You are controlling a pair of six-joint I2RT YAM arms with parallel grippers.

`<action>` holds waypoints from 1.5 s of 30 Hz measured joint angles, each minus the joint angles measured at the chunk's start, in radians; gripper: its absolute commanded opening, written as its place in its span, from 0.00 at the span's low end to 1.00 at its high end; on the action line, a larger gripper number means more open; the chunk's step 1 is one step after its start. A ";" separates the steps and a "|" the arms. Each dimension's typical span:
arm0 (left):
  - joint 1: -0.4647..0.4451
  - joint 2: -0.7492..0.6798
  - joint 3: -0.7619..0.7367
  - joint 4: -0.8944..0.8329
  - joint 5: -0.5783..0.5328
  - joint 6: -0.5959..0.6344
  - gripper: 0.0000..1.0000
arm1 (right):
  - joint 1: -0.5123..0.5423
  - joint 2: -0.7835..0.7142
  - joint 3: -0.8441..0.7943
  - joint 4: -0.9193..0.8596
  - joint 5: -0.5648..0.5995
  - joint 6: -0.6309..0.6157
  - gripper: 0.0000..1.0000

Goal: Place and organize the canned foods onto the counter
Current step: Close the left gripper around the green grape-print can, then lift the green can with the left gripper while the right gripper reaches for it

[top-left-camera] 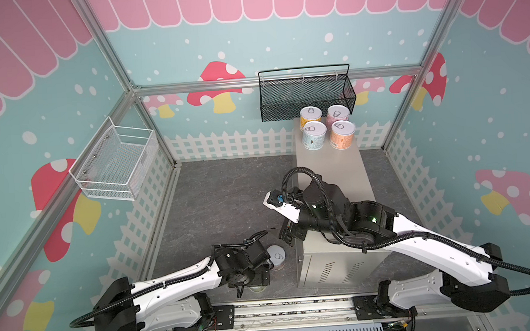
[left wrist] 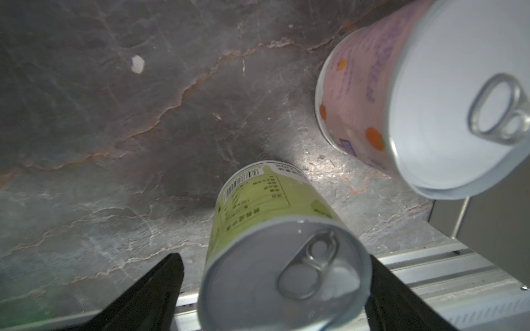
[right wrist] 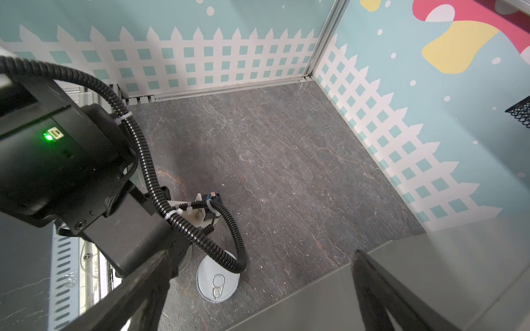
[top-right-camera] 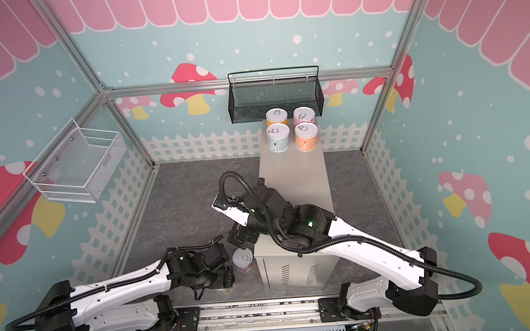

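On the left wall we see the white wire basket, its mesh bottom wholly in view. Lower down, the left gripper points at the dark stone-patterned floor. Its jaws are apart, astride the upright green-labelled cylindrical can, and a gap shows beside one finger, so we do not call it clamped. Near it the pink-white can, with a silver pull-tab lid, stands upright on the floor by the near end of the tall beige-grey metal counter. The right gripper hangs at that near edge, jaws wide, holding nothing. At the counter's far end we count four upright cans in a square: a yellow can, a pink can, a light blue can and an orange can. Behind them the black mesh basket hangs on the back wall; we cannot tell its contents.
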 measured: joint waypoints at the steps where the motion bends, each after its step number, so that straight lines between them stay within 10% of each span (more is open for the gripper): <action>1: -0.003 0.009 -0.003 0.008 0.000 0.001 0.92 | 0.000 0.000 0.000 0.000 0.000 -0.001 0.99; 26: 0.018 0.018 0.227 -0.143 -0.148 0.117 0.64 | 0.000 -0.003 0.000 0.001 0.004 -0.012 0.99; 45: 0.449 -0.101 0.631 -0.282 -0.099 0.605 0.56 | 0.000 -0.151 -0.096 0.088 0.039 -0.058 0.99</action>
